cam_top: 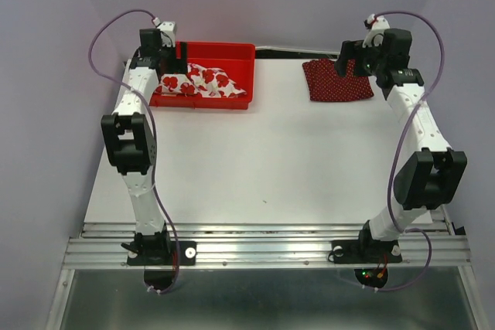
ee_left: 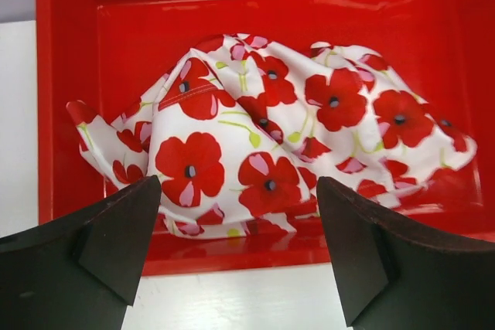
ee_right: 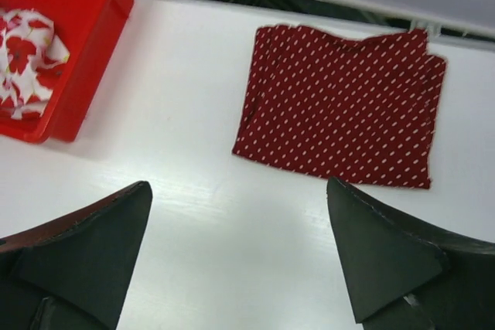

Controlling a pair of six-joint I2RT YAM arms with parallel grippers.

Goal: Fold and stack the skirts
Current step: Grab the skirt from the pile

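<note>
The white skirt with large red flowers [ee_left: 271,137] lies crumpled in the red tray [ee_left: 69,75] at the table's back left [cam_top: 197,81]. My left gripper [ee_left: 238,222] hovers over the tray's near rim, open, with nothing between its fingers. The dark red polka-dot skirt [ee_right: 340,106] lies folded flat at the back right of the table [cam_top: 336,80]. My right gripper [ee_right: 240,214] hangs open over bare table just in front of that skirt, apart from it.
The red tray [cam_top: 232,56] stands against the back wall. A dark gap [cam_top: 278,53] runs along the table's far edge between tray and dotted skirt. Grey walls close in both sides. The arm bases sit on a metal rail [cam_top: 263,249] at the near edge.
</note>
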